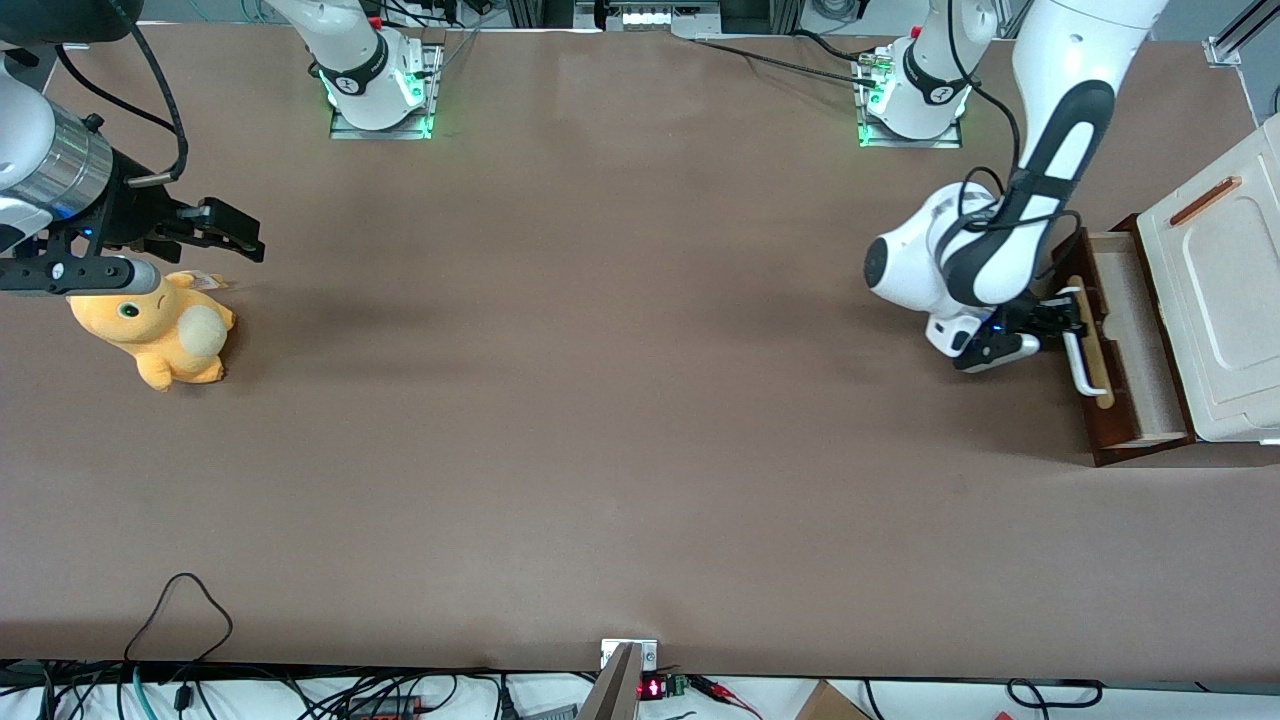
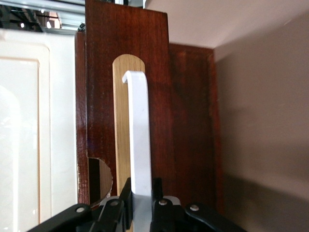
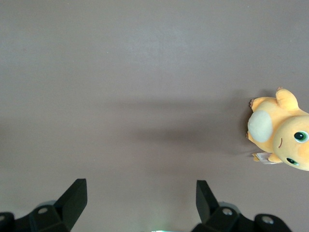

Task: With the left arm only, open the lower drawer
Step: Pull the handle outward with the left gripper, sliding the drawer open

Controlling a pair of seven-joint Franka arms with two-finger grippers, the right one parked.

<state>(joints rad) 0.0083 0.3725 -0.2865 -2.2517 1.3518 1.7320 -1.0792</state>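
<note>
**Lower drawer partly drawn, gripper on handle**

1. Table (image 1: 600, 400): brown surface bearing everything listed below.

2. Cabinet (image 1: 1225, 300): cream-white box at the working arm's end of the table, roughly 3 o'clock from table centre. Its drawer opens toward the table's middle, so a pull runs toward 9 o'clock in the front view.

3. Left arm (image 1: 1010, 230): white, bent down in front of the cabinet, wrist low to bring the tool level with the handle.

4. Lower drawer (image 1: 1130, 340): dark wood front, already slid partly out; pale interior shows between front and cabinet. Judged part-open, with travel probably left.

5. Plush toy (image 1: 165, 330): orange, toward the parked arm's end, at 9 o'clock, well apart from the work.

6. Handle (image 2: 140, 130): white bar over a light wood strip, standing proud of the front, giving room for a finger under it.

7. Gripper (image 1: 1050, 318): fingers (image 2: 126, 198) closed around the handle near one end, clamped so the drawer follows the arm's pull.
</note>
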